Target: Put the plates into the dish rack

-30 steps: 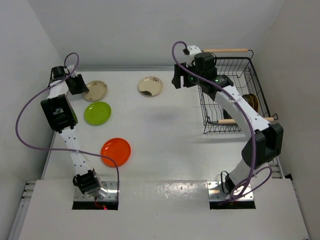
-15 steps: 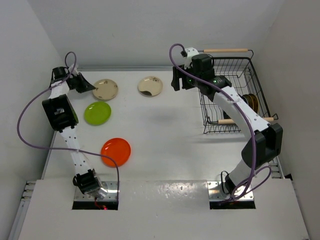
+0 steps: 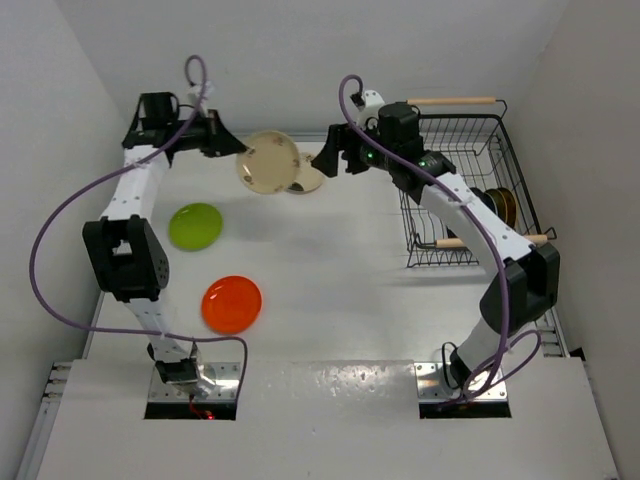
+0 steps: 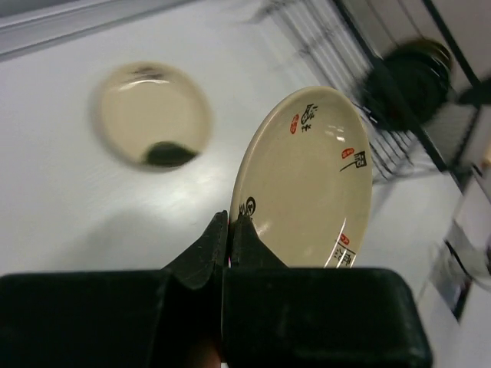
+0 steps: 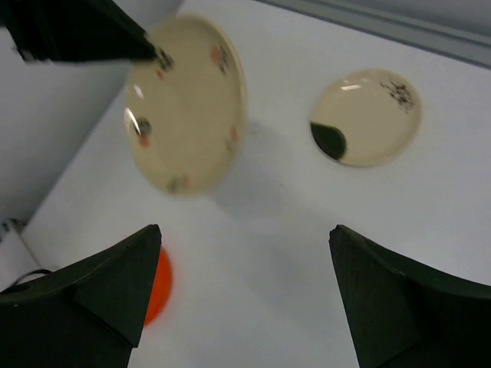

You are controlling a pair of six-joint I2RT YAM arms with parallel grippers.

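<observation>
My left gripper (image 3: pixel 234 149) is shut on the rim of a cream plate (image 3: pixel 268 163) with red and black marks, held tilted in the air above the far middle of the table. The left wrist view shows the fingertips (image 4: pixel 230 220) pinching that plate (image 4: pixel 307 176). A second cream plate (image 3: pixel 310 179) lies flat on the table just behind it, partly hidden. My right gripper (image 3: pixel 336 157) hangs open and empty just right of the held plate (image 5: pixel 188 103). A lime green plate (image 3: pixel 195 225) and an orange-red plate (image 3: pixel 231 304) lie on the left. The dish rack (image 3: pixel 470 125) stands at the far right.
Dark and brown-gold plates (image 3: pixel 500 205) stand on edge inside the rack, which has wooden bar handles (image 3: pixel 452 100) at its far and near ends. White walls close in the table on the left, back and right. Purple cables loop off both arms.
The left gripper shut on the cream plate at the far left, lifted it and swung it right toward the middle. The right gripper shifted left and opened wider.
</observation>
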